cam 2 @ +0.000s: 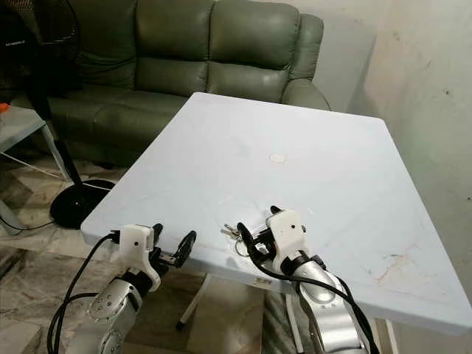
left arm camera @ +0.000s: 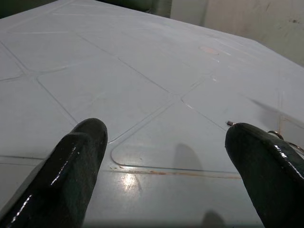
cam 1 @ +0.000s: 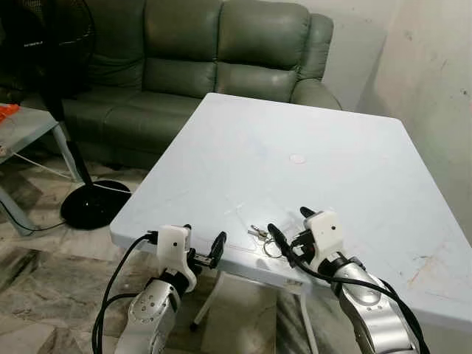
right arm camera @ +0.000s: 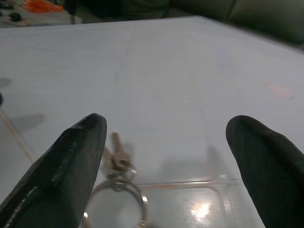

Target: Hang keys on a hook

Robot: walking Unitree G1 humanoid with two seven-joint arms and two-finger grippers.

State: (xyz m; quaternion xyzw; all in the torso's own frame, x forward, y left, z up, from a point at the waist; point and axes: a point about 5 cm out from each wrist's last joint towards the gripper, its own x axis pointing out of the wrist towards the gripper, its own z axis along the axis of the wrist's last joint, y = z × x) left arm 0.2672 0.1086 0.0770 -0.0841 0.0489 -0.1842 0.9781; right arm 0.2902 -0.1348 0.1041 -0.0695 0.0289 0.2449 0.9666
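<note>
A small bunch of keys on a metal ring lies flat on the white table, close to its front edge. My right gripper hovers low over the table just right of the keys. It is open, and one finger stands right beside the ring with nothing held. My left gripper is open at the table's front edge, left of the keys and apart from them. In the left wrist view the ring's edge peeks past one finger.
A green sofa stands behind the table. A black fan on a round base stands on the tiled floor at left, beside a pale side table. A white wall runs along the right.
</note>
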